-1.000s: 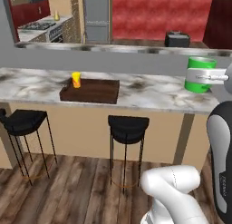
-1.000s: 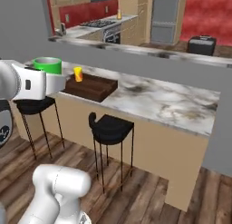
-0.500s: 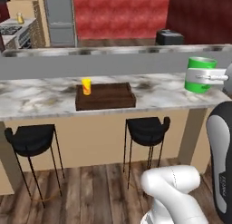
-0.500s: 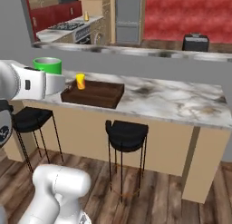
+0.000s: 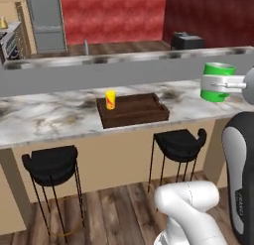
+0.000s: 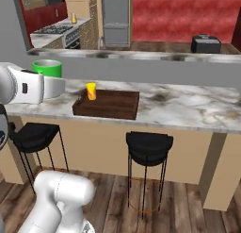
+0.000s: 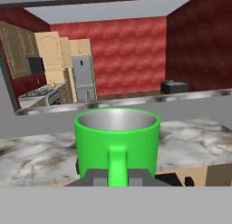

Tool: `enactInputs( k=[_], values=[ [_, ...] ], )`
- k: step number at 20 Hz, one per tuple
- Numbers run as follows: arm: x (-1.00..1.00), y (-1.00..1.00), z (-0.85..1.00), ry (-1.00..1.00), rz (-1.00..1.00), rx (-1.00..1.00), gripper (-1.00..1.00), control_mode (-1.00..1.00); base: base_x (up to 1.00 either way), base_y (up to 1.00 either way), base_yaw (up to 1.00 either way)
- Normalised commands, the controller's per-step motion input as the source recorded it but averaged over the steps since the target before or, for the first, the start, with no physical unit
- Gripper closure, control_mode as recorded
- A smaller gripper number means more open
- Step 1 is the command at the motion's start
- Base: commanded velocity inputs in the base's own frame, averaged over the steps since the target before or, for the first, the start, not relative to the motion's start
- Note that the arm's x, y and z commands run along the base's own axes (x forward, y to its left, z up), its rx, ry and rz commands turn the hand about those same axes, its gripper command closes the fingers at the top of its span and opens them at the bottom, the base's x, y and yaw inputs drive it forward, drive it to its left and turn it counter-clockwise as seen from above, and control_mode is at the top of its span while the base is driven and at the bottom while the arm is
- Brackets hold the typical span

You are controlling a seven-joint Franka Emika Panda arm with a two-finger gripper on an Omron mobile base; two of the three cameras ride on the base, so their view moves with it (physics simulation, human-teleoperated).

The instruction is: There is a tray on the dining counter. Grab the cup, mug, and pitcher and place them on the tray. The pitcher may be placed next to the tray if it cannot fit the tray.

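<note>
The left base view looks from behind the arm, on its left side, forward and down at the table point(image 5: 59, 115). The right base view looks from behind on the right side at the same table point(image 6: 188, 104). Both stand well back and share the tray point(image 5: 133, 110) point(image 6: 109, 104), the cup point(image 5: 110, 99) point(image 6: 91, 91), the two stools point(image 5: 177, 142) point(image 6: 147, 147) and the red wall behind. The hand view sits very near the mug point(image 7: 117, 143), level with it, and faces over the table point(image 7: 31, 155) toward the kitchen.
</note>
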Motion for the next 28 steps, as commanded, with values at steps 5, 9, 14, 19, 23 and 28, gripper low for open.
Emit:
enactInputs(
  k=[5,9,14,19,23,28],
  values=[
    [0.0,0.0,0.0,0.0,0.0,0.0,1.0,1.0,0.44,0.15,-0.1],
    [0.0,0.0,0.0,0.0,0.0,0.0,1.0,1.0,0.55,0.0,0.0],
    [0.0,0.0,0.0,0.0,0.0,0.0,1.0,1.0,0.64,0.0,0.0],
    [0.0,0.0,0.0,0.0,0.0,0.0,1.0,1.0,0.57,0.0,0.0],
    [0.0,0.0,0.0,0.0,0.0,0.0,1.0,1.0,0.44,0.0,0.0],
    [0.0,0.0,0.0,0.0,0.0,0.0,1.0,1.0,0.31,0.0,0.0]
  ],
)
